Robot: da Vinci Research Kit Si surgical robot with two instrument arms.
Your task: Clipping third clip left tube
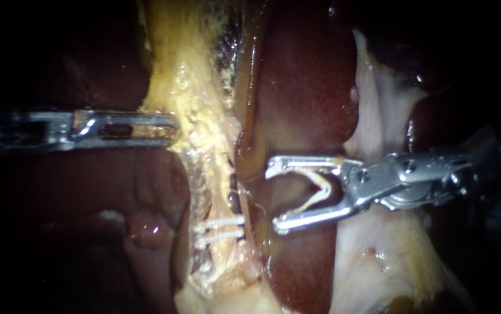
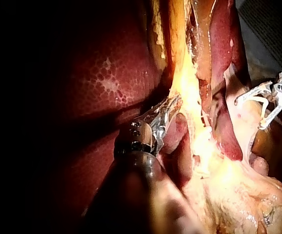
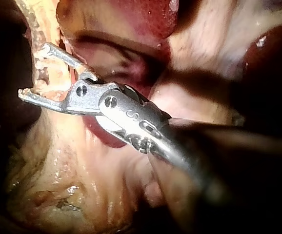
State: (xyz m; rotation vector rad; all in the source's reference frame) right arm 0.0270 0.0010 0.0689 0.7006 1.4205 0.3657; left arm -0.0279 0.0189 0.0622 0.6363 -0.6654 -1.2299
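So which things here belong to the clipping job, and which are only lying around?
Job: right instrument; loaded clip in it; tube; two clips already on it; left instrument, gripping yellow tissue.
Only around: liver; pale tissue beside the liver.

some partly legible txt engraved on the right instrument, no other labels, brands, nos. or signs in any view

Liver (image 1: 308, 87) dark red-brown with pale honeycomb mottling, fatty tissue (image 1: 198, 99) yellow and speckled at the silver jaws of the left instrument (image 1: 171, 128), loaded clip (image 1: 324, 187) white between the silver jaws of the right instrument (image 1: 273, 195), two applied clips (image 1: 221, 229) white just ahead of them.
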